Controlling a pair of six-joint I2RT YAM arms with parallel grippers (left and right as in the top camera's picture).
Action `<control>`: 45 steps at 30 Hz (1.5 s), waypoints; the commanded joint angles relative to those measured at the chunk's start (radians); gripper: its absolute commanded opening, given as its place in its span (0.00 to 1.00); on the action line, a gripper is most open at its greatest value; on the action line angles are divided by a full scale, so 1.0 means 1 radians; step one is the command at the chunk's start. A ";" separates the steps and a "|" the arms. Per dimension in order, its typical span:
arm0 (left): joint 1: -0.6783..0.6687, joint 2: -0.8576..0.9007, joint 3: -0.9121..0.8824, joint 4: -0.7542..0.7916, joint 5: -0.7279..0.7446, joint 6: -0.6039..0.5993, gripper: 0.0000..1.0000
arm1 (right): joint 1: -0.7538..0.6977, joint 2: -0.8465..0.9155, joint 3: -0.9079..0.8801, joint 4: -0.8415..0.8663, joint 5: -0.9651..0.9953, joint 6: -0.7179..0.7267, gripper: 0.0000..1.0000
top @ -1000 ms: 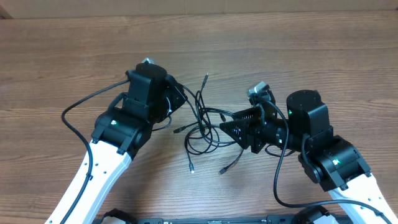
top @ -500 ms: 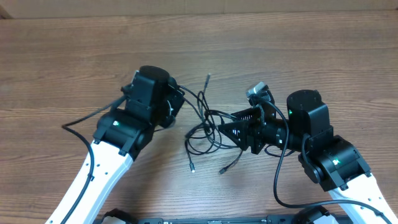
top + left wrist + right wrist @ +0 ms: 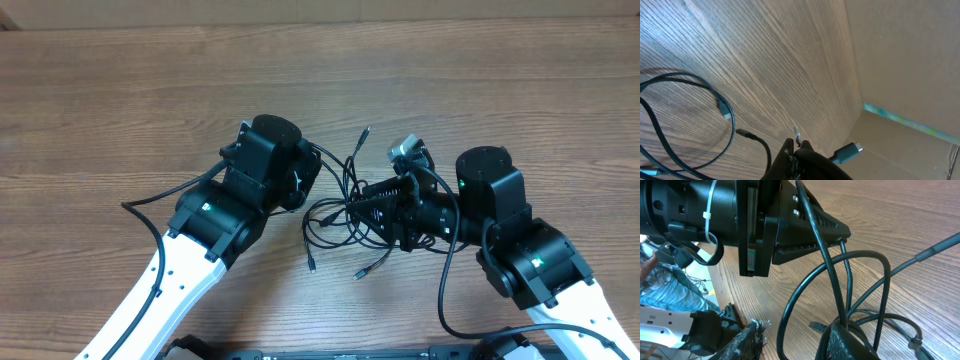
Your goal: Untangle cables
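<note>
**Tangle caught between 2 arms, strands not yet parted**

The cables (image 3: pixel 335 215) lie as 1 loose knot of thin black loops in the middle of the counter (image 3: pixel 120 90), between the 2 arms. 2 free plug ends (image 3: pixel 312 266) trail toward the near edge, and 1 strand rises to a plug (image 3: pixel 368 130) on the far side.

At the left of the knot, the left jaws are fully closed. In the left wrist view a plug tip (image 3: pixel 847 149) juts out just past them, so we judge they pinch 1 strand close to its end. At the right of the knot, the right jaws stand partly apart, with several loops (image 3: pixel 840 280) running down between them and against 1 finger (image 3: pixel 840 340). We cannot tell whether any strand is truly gripped there.

We judge the step in hand to be drawing 1 cable out of the knot, with the task well short of done. The next move calls for the right jaws to secure the rest of the bundle while the left draws its strand away to the left, slowly, so that loops slide through and do not tighten.
</note>
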 commanded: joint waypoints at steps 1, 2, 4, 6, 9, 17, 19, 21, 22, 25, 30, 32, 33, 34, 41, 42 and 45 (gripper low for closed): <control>-0.005 -0.005 0.015 0.010 -0.014 -0.027 0.04 | 0.009 0.020 0.002 0.007 -0.006 -0.006 0.41; -0.005 -0.005 0.015 0.010 -0.014 -0.027 0.04 | 0.010 0.027 0.002 0.007 -0.006 -0.003 0.41; -0.006 -0.005 0.015 0.010 -0.018 -0.027 0.04 | 0.014 0.040 0.002 0.009 -0.006 -0.003 0.40; -0.008 -0.005 0.015 0.009 -0.044 -0.027 0.04 | 0.017 0.046 0.002 0.021 -0.006 -0.003 0.39; -0.016 -0.003 0.015 0.006 -0.105 -0.027 0.04 | 0.017 0.046 0.002 0.036 -0.011 0.000 0.36; -0.018 0.002 0.015 0.026 -0.129 -0.027 0.04 | 0.017 0.046 0.002 0.052 -0.048 0.000 0.35; -0.018 0.010 0.015 0.029 -0.129 -0.027 0.04 | 0.018 0.046 0.002 0.069 -0.080 0.000 0.35; -0.018 0.020 0.015 0.035 -0.116 -0.027 0.04 | 0.018 0.046 0.002 0.082 -0.105 0.000 0.33; -0.018 0.024 0.015 0.040 -0.100 -0.027 0.04 | 0.018 0.046 0.002 0.083 -0.107 0.000 0.32; -0.018 0.029 0.015 0.056 -0.066 -0.027 0.04 | 0.018 0.050 0.001 0.075 -0.106 -0.001 0.33; -0.018 0.029 0.015 0.077 -0.023 -0.018 0.04 | 0.018 0.065 0.001 0.054 -0.064 -0.007 0.33; -0.018 0.029 0.015 0.076 -0.005 0.000 0.04 | 0.018 0.065 0.001 0.047 -0.044 -0.007 0.33; -0.018 0.029 0.015 0.076 0.008 0.011 0.04 | 0.018 0.065 0.001 0.041 -0.024 -0.007 0.33; -0.018 0.029 0.015 0.076 0.018 0.015 0.04 | 0.018 0.065 0.001 0.034 -0.003 -0.007 0.33; -0.019 0.029 0.015 0.071 0.078 0.072 0.04 | 0.018 0.065 0.001 0.038 0.014 0.000 0.33; -0.023 0.029 0.015 0.066 0.092 0.076 0.04 | 0.018 0.066 0.001 0.042 0.008 0.000 0.29; -0.040 0.029 0.015 0.056 0.073 0.075 0.04 | 0.018 0.065 0.001 0.054 -0.014 0.000 0.04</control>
